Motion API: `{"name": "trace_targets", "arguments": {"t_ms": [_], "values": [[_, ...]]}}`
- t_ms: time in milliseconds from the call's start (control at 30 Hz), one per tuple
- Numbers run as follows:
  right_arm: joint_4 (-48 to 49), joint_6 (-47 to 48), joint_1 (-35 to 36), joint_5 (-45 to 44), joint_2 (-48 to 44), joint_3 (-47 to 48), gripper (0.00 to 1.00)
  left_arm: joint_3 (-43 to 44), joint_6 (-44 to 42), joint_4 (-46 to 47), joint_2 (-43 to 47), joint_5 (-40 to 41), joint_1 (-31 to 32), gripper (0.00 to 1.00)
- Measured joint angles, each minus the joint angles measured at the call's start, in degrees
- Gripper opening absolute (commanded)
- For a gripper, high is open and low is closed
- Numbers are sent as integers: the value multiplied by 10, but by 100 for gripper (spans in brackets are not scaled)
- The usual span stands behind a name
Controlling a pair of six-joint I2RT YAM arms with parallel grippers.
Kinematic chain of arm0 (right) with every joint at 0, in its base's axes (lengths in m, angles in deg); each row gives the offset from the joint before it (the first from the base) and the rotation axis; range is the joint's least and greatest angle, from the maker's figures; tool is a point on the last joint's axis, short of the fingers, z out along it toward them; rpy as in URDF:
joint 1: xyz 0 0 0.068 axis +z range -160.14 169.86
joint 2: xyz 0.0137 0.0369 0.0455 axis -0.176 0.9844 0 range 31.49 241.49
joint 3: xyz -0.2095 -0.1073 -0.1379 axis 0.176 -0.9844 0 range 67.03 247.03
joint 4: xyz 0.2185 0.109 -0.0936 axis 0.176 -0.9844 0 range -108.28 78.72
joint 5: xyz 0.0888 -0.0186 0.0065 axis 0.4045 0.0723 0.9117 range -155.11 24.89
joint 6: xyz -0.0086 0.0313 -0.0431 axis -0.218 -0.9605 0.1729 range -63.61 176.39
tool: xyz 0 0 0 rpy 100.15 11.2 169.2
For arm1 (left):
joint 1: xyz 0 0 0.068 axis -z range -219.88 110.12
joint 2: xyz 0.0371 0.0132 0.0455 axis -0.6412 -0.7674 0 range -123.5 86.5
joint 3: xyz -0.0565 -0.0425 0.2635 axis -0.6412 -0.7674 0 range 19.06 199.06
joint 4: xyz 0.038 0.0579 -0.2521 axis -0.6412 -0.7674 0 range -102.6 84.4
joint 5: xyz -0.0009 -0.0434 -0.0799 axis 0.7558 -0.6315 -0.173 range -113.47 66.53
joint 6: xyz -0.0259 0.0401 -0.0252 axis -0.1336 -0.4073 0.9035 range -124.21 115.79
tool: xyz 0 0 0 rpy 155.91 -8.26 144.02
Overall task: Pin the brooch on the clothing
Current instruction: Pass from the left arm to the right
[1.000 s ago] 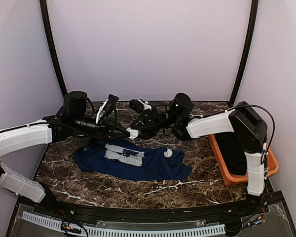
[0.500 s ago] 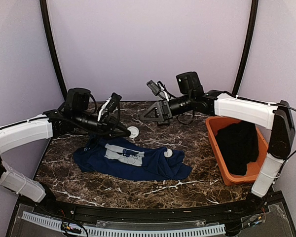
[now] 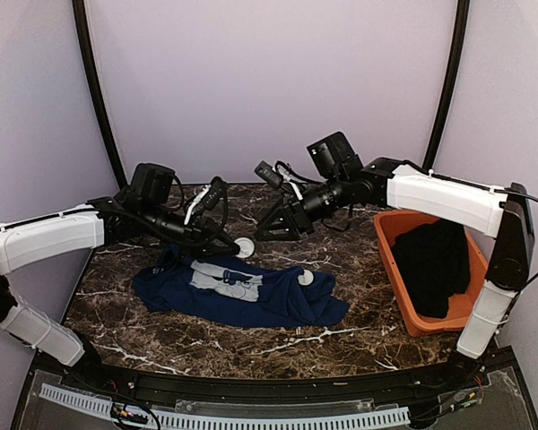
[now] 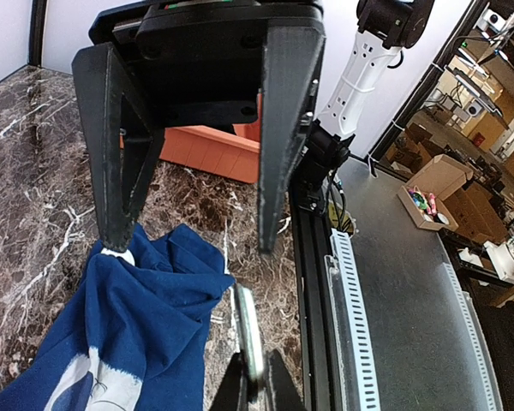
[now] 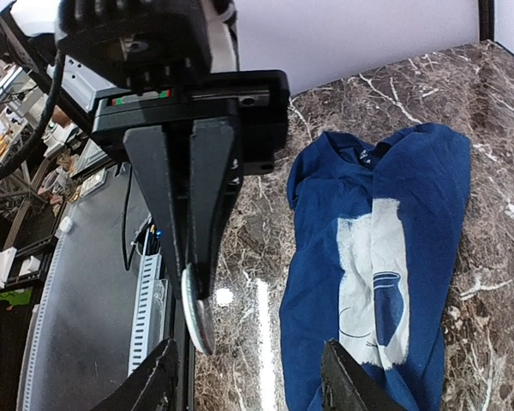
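The navy T-shirt [image 3: 251, 300] lies crumpled on the marble table, its light print up; it also shows in the left wrist view [image 4: 128, 330] and the right wrist view [image 5: 385, 248]. My left gripper [image 3: 237, 244] is shut on the round brooch [image 3: 244, 247] and holds it above the shirt's far edge. The brooch shows edge-on between the fingers in the left wrist view [image 4: 248, 338] and the right wrist view [image 5: 197, 315]. My right gripper [image 3: 271, 229] is open and empty. It faces the left gripper from a short way off, jaws wide in its own view [image 5: 248, 364].
An orange bin [image 3: 393, 278] at the right holds a black garment [image 3: 435, 264]. A small white round piece [image 3: 307, 278] lies on the shirt's right part. The table's near edge has a black rail and a white slotted strip [image 3: 251, 417].
The right gripper drew back from the brooch and the left gripper, lifted away, then dipped a little toward them again. The left gripper kept the brooch and shifted slightly right.
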Motion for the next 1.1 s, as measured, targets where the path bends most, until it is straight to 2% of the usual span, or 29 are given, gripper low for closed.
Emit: {"name": "trace_targets", "arguments": {"t_ms": [267, 733, 800, 900, 1000, 1100], "values": [[-12, 20, 25, 12, 16, 15, 46, 7, -2, -12, -14, 4, 0, 1], [-15, 23, 31, 23, 36, 22, 2, 7, -2, -15, -15, 5, 0, 1], [-16, 23, 32, 28, 39, 25, 0, 7, -1, -16, -15, 7, 0, 3], [-16, 24, 32, 32, 39, 26, 0, 7, -1, -19, -15, 6, -1, 12], [-10, 20, 32, 34, 40, 24, 0, 7, 1, -18, -15, 10, -1, 38], [33, 7, 33, 34, 33, -2, 0, 7, 4, -9, -14, 13, -2, 52]]}}
